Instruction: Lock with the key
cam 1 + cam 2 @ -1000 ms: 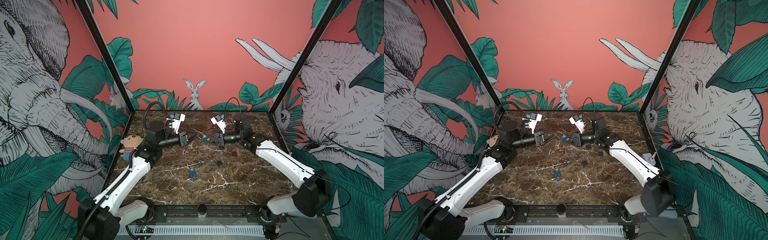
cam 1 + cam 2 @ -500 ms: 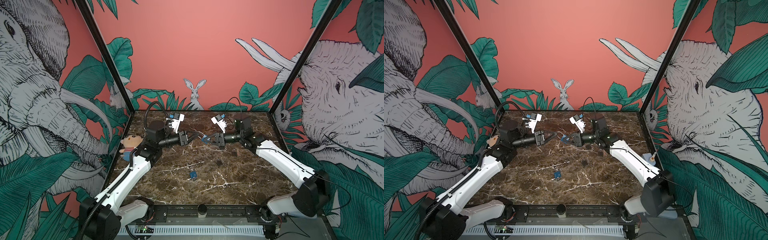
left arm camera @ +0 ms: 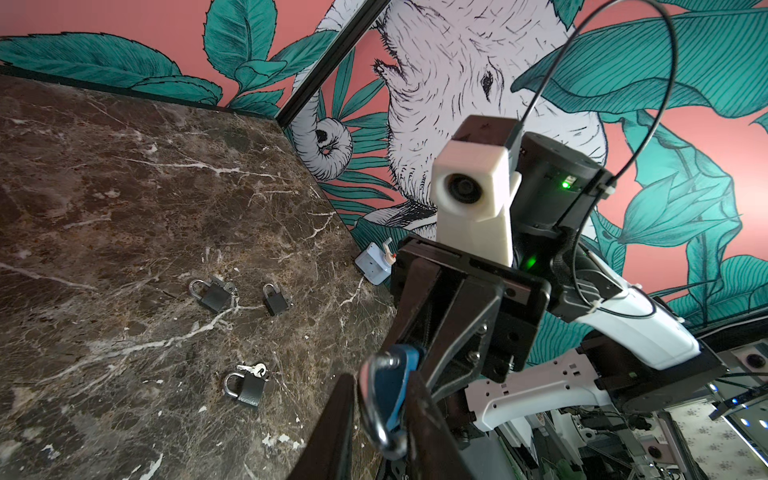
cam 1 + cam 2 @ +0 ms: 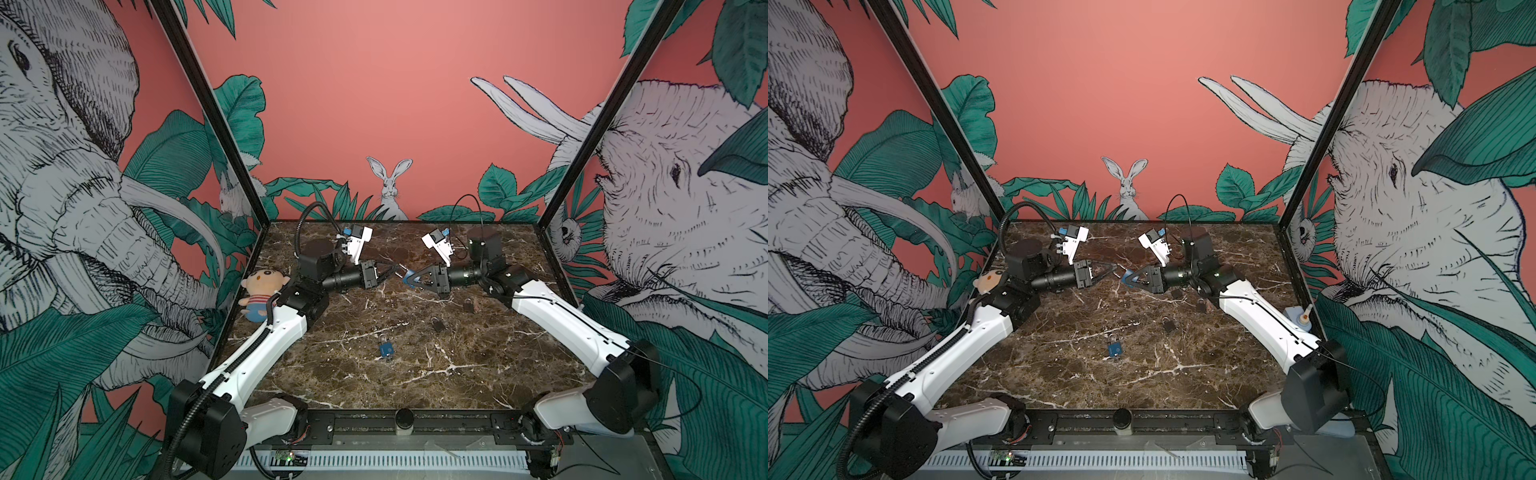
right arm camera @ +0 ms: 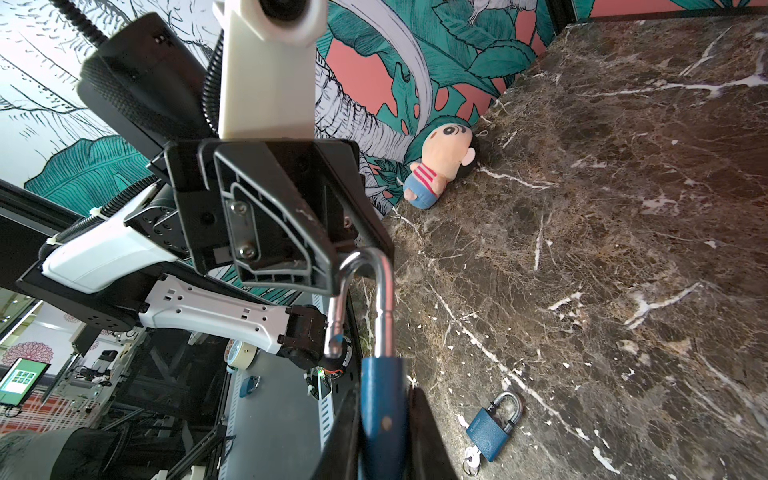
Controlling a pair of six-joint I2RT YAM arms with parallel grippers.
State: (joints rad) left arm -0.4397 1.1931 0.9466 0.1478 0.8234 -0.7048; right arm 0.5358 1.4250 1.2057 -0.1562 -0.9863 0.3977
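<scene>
A blue padlock (image 5: 382,411) with its steel shackle (image 5: 384,291) swung open is held above the back of the table. My right gripper (image 5: 384,392) is shut on its body, as both top views show (image 4: 409,279) (image 4: 1127,279). My left gripper (image 4: 395,270) faces it. In the left wrist view its fingers (image 3: 338,419) stand close on either side of the shackle (image 3: 374,409). Whether they press on the shackle I cannot tell. No key shows on the held padlock.
A second blue padlock (image 4: 386,348) with a key (image 5: 469,457) lies mid-table. Three black padlocks (image 3: 214,293) (image 3: 275,300) (image 3: 245,388) lie below the right arm, one with a key (image 3: 254,369). A plush doll (image 4: 262,293) sits at the left wall, a white bottle (image 4: 1298,320) at the right.
The left fingers stand a little closer together around the shackle. My left arm has shifted a little; my right arm has hardly moved.
</scene>
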